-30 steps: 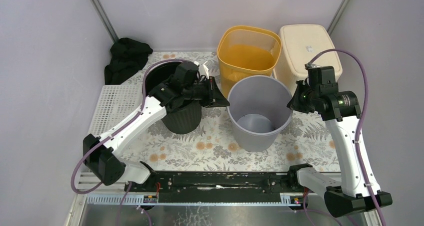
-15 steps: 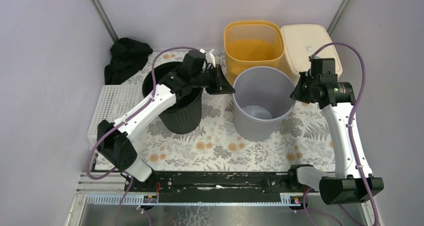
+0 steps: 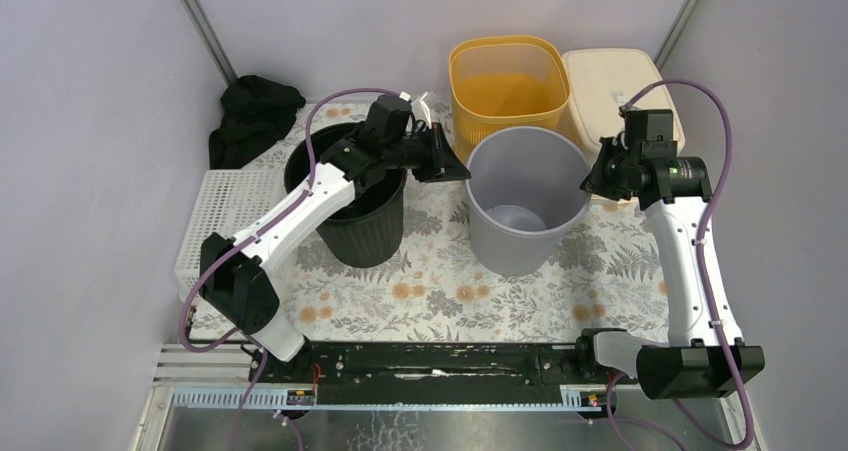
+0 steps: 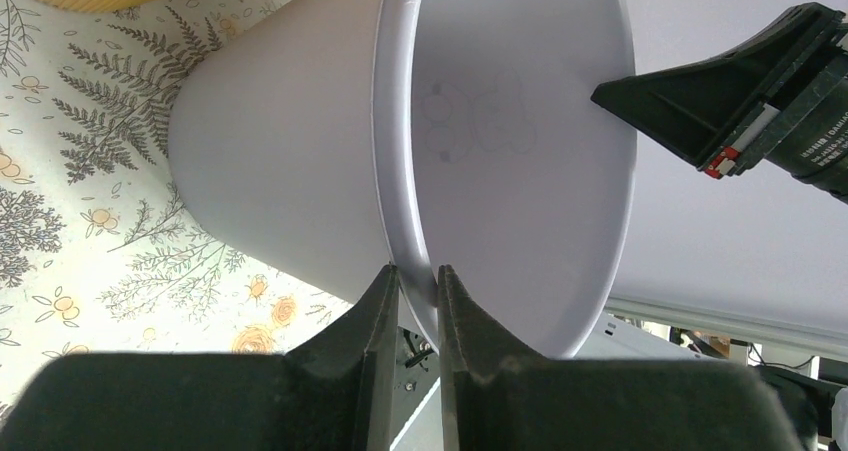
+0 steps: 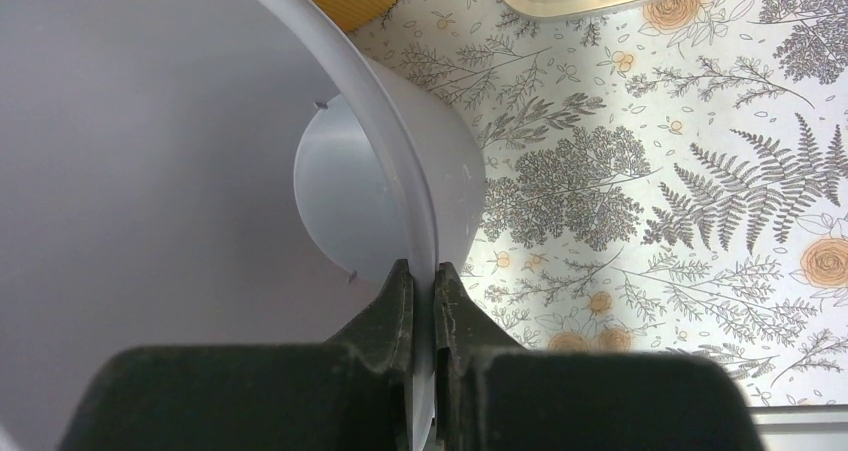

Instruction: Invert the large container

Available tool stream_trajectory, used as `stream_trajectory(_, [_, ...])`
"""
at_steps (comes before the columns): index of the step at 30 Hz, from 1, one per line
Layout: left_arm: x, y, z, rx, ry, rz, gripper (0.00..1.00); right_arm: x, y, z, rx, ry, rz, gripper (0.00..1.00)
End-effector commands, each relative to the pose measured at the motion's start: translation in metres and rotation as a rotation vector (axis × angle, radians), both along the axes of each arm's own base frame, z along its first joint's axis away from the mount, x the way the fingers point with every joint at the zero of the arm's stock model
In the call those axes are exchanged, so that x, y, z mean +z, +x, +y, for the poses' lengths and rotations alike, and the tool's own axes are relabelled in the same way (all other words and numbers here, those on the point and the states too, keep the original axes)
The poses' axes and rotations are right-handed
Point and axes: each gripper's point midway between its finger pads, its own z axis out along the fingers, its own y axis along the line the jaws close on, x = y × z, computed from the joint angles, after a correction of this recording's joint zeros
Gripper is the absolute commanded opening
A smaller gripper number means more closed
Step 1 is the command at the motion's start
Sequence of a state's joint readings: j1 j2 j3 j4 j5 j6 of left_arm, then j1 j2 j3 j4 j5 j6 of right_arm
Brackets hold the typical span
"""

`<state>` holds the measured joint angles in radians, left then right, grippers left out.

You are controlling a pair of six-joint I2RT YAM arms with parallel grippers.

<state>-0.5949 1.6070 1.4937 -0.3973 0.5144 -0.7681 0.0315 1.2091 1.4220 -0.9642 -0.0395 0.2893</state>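
Observation:
The large container (image 3: 520, 236) is a grey plastic bucket, mouth up, held over the flowered mat in the middle of the top view. My left gripper (image 3: 462, 174) is shut on its left rim. My right gripper (image 3: 588, 184) is shut on the right rim. In the left wrist view the rim of the bucket (image 4: 280, 161) sits pinched in my left gripper (image 4: 418, 276), and the right gripper's finger shows across the mouth. The right wrist view shows the thin wall of the bucket (image 5: 180, 151) clamped in my right gripper (image 5: 422, 269), with the round bottom visible inside.
A black ribbed bin (image 3: 365, 233) stands under my left arm. Behind the bucket are a yellow tub (image 3: 507, 86) and a cream lidded box (image 3: 615, 81). A white grid tray (image 3: 225, 221) and a black cloth (image 3: 255, 116) lie at the left.
Both arms have carried the grey bucket away from the bases toward the yellow tub. Both grips on the rim have stayed shut.

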Motion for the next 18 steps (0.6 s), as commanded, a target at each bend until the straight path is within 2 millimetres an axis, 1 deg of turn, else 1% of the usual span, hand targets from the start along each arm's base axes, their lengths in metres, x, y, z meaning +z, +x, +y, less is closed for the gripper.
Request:
stream_trajectory(1, [-0.001, -0.030, -0.019, -0.126, -0.019, 0.005, 0.15, 0.049, -0.001, 0.031, 0.089, 0.132, -0.131, 0.00])
stream_trajectory(4, [0.001, -0.042, -0.027, -0.155, -0.020, 0.011, 0.16, 0.053, -0.011, 0.028, 0.080, 0.119, -0.126, 0.00])
stream_trajectory(7, [0.000, -0.050, -0.033, -0.171, -0.017, 0.013, 0.16, 0.052, -0.020, 0.025, 0.071, 0.107, -0.110, 0.00])
stream_trajectory(9, [0.000, -0.054, -0.034, -0.176, -0.012, 0.015, 0.16, 0.047, -0.024, 0.024, 0.068, 0.101, -0.095, 0.00])
stream_trajectory(10, [0.000, -0.056, -0.034, -0.176, -0.010, 0.016, 0.18, 0.044, -0.026, 0.023, 0.066, 0.099, -0.086, 0.00])
stream_trajectory(11, [0.000, -0.057, -0.034, -0.178, -0.008, 0.015, 0.22, 0.039, -0.028, 0.023, 0.062, 0.098, -0.075, 0.00])
stream_trajectory(13, [0.000, -0.059, -0.032, -0.177, -0.003, 0.014, 0.34, 0.031, -0.032, 0.021, 0.056, 0.091, -0.053, 0.07])
stream_trajectory(15, [0.001, -0.060, -0.030, -0.174, 0.004, 0.008, 0.44, 0.029, -0.035, 0.018, 0.042, 0.079, -0.046, 0.16])
stream_trajectory(16, [0.002, -0.060, -0.029, -0.173, 0.006, 0.005, 0.47, 0.029, -0.036, 0.016, 0.033, 0.069, -0.048, 0.21])
stream_trajectory(18, [0.003, -0.061, -0.028, -0.175, 0.005, 0.003, 0.49, 0.033, -0.038, 0.009, 0.008, 0.039, -0.059, 0.30])
